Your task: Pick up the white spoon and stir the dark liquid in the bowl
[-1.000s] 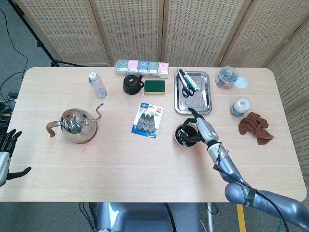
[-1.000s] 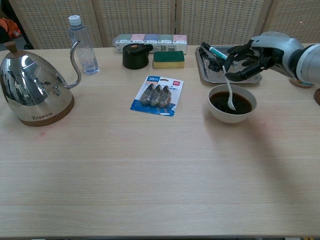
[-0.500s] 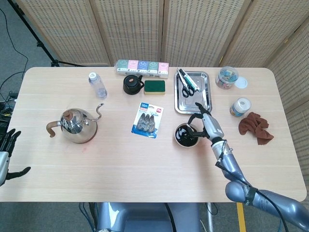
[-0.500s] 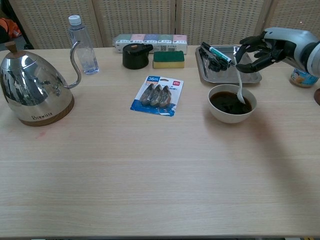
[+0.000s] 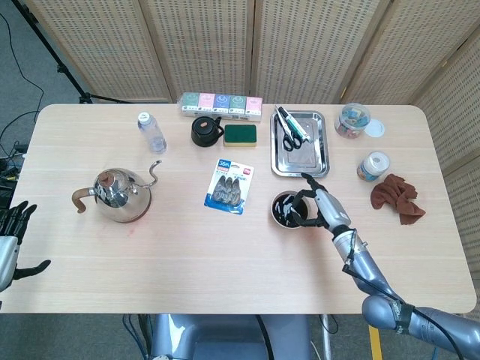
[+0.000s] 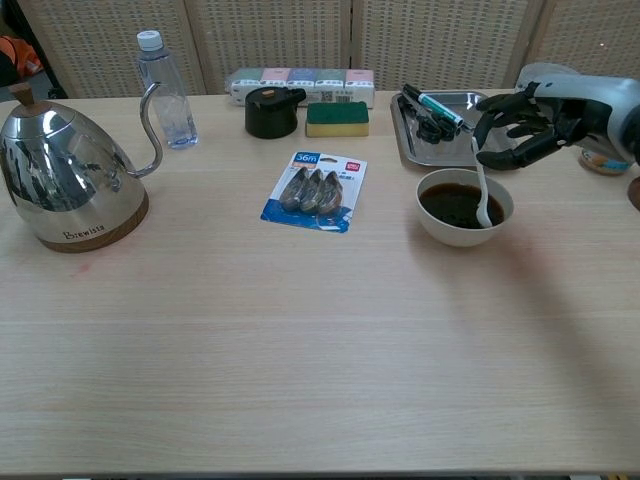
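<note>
From the head view, my right hand [image 5: 321, 208] is held above the bowl [image 5: 289, 209] on the desk [image 5: 225, 255], fingers curled clear of its rim. The spoon is hard to make out here against the dark liquid. My left hand [image 5: 10, 241] hangs off the desk's near left edge, fingers spread, holding nothing. A blue card pack [image 5: 229, 186] lies nearby, marked "36m" as far as I can read it; the row of boxes [image 5: 220, 103] at the back has labels too small to read.

From the chest view, my right hand [image 6: 535, 121] pinches the top of the spoon [image 6: 480, 186] handle, other fingers splayed. The spoon slants down into the bowl [image 6: 465, 206], its tip in the dark liquid [image 6: 455, 203] near the right wall. I judge it a light, stiff plastic spoon, likely slick where wet, so the grip belongs high on the dry handle. The bowl looks light enough to slide or slop if I push the wall. The kettle [image 6: 68, 178] reads "Brewista" on its base.
</note>
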`<state>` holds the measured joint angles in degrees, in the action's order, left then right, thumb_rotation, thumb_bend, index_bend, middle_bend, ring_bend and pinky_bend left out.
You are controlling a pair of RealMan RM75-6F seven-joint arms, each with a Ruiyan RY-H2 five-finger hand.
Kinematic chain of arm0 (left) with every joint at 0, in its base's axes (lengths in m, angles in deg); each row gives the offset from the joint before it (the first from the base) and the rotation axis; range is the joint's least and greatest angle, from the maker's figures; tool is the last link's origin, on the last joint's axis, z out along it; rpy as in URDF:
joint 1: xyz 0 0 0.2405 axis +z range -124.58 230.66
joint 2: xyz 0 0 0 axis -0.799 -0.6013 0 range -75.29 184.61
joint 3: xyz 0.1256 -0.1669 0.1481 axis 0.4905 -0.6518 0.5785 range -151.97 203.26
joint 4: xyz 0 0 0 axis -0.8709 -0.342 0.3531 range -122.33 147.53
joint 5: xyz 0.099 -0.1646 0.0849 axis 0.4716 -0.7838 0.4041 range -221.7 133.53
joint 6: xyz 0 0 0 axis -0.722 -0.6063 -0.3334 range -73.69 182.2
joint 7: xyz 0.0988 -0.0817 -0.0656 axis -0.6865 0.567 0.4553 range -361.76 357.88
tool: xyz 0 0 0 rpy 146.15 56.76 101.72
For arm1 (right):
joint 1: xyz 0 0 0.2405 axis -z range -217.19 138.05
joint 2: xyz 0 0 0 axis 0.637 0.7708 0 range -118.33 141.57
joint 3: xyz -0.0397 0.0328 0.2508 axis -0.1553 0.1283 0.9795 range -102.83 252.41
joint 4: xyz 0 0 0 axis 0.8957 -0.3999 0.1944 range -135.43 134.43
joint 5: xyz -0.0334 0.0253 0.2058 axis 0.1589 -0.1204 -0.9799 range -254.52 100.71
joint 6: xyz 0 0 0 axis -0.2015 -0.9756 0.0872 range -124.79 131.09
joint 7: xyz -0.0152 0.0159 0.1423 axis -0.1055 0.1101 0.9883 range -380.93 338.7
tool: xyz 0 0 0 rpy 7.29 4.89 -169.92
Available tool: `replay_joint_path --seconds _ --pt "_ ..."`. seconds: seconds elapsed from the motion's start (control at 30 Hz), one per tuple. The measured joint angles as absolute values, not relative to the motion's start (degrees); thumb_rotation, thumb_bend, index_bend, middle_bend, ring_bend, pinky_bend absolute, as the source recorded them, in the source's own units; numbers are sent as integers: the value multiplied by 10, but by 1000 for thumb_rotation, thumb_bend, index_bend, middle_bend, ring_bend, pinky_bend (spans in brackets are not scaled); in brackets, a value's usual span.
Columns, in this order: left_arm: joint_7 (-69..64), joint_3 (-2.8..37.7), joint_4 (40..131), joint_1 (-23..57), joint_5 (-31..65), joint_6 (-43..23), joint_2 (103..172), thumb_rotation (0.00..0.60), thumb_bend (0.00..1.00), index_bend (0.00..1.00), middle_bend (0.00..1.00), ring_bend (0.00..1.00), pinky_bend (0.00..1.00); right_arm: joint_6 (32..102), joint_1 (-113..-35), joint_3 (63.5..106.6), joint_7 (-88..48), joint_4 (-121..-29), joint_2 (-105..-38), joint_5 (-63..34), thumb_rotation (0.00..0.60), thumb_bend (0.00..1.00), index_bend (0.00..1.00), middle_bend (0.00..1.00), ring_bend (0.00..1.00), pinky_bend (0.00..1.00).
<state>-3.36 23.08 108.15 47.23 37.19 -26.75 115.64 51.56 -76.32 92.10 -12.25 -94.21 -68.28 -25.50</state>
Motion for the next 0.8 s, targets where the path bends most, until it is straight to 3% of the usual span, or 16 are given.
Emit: replay_joint_path --seconds 0.53,0.8 --pt "-24 230 1080 473 371 -268 1153 600 0 0 0 0 0 535 -795 950 -123 -874 -764 -290 600 517 536 0 0 0" --pt "-24 231 1081 473 373 -269 1152 600 0 0 0 0 0 542 -786 949 -121 -874 -758 -288 600 514 534 0 0 0"
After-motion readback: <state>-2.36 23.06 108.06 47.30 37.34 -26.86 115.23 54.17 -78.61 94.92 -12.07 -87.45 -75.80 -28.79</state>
